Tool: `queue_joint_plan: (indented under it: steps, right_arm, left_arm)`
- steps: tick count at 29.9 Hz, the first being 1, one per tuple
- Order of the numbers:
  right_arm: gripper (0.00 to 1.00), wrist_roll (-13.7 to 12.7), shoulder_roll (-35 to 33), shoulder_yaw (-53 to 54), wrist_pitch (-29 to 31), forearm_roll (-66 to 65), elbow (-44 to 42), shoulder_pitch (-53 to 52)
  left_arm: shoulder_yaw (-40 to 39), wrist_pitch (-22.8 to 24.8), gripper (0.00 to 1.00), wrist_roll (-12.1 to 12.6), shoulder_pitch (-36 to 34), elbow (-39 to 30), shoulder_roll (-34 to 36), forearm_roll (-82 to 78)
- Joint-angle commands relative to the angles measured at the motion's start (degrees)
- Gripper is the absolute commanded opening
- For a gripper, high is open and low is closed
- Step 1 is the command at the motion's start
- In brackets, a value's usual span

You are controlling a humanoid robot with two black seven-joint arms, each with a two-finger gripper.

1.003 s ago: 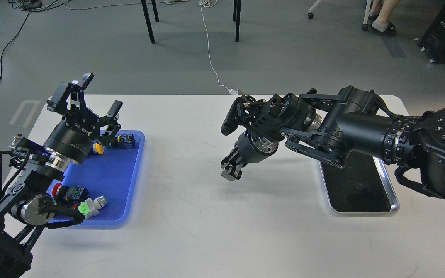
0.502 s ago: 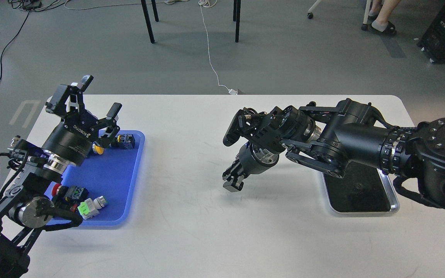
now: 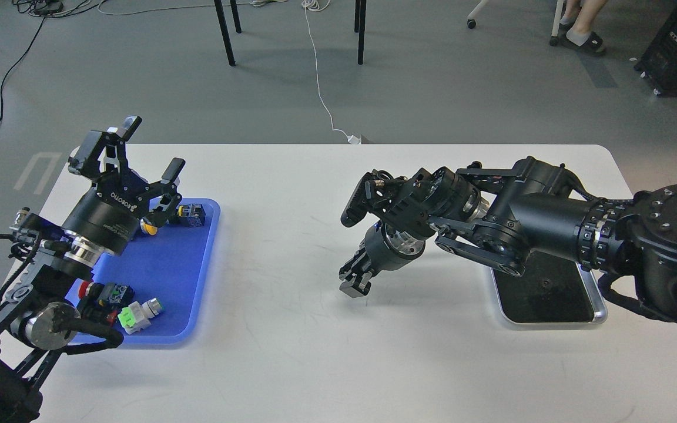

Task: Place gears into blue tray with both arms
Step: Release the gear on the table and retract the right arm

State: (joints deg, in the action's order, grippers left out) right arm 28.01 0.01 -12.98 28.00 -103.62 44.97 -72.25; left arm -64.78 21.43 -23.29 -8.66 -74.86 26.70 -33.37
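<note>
The blue tray lies on the left of the white table. My left gripper hangs above the tray's far end, open, with nothing between its fingers. My right gripper points down just above the bare table at the middle, well right of the blue tray. Its fingers are dark and close together, and I cannot tell whether they hold anything. A small dark round shape, possibly a gear, lies on the dark floor of the steel tray. My right arm hides part of that tray.
Push-button switches lie in the blue tray: a yellow-capped one and a black one at the far end, a red-capped one and a green one at the near end. A white cable reaches the table's far edge.
My right gripper has come lower toward the table and a little nearer to me. My left gripper has barely shifted and stays open.
</note>
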Motion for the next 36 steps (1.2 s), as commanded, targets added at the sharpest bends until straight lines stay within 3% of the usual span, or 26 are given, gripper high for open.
queue_joint_plan:
  steps: [1, 3, 5, 8, 15, 24, 31, 36]
  right_arm:
    - [0.7, -0.01, -0.01, -0.12, 0.0, 1.75, -0.14, 0.0]
    - [0.78, -0.01, -0.01, -0.12, 0.0, 3.24, -0.14, 0.0]
    - [0.92, -0.01, -0.01, 0.06, 0.0, 5.61, -0.14, 0.0]
    - [0.97, -0.01, -0.88, 0.32, 0.0, 10.88, 0.03, -0.17]
    - [0.98, -0.01, -13.52, 5.49, 0.0, 21.86, 1.7, -1.14]
    - [0.98, -0.01, -31.19, 20.87, 0.0, 57.19, 6.1, 12.29]
    - [0.98, -0.01, -32.88, 41.34, 0.0, 71.79, 5.75, 29.78]
    - [0.98, -0.01, -32.88, 55.14, 0.0, 81.98, 5.92, 39.62]
  left_arm:
    - [0.0, -0.07, 0.98, 0.0, 0.4, -0.38, 0.28, -0.03]
    - [0.0, -0.07, 0.98, 0.0, 0.48, -0.38, 0.54, -0.03]
    - [0.0, -0.07, 0.98, 0.0, 0.66, -0.73, 0.98, -0.12]
    - [0.0, -0.07, 0.98, 0.0, 0.75, -2.13, 1.68, -0.29]
    - [0.18, -0.07, 0.98, 0.0, 0.75, -3.36, 3.97, -0.73]
    - [1.23, 0.1, 0.98, -0.53, 0.57, -5.47, 4.06, -10.21]
    - [3.51, 0.19, 0.98, -2.19, -1.09, -6.88, 3.53, -27.24]
    - [11.85, 0.1, 0.98, -4.57, -7.94, -6.97, 3.79, -42.01]
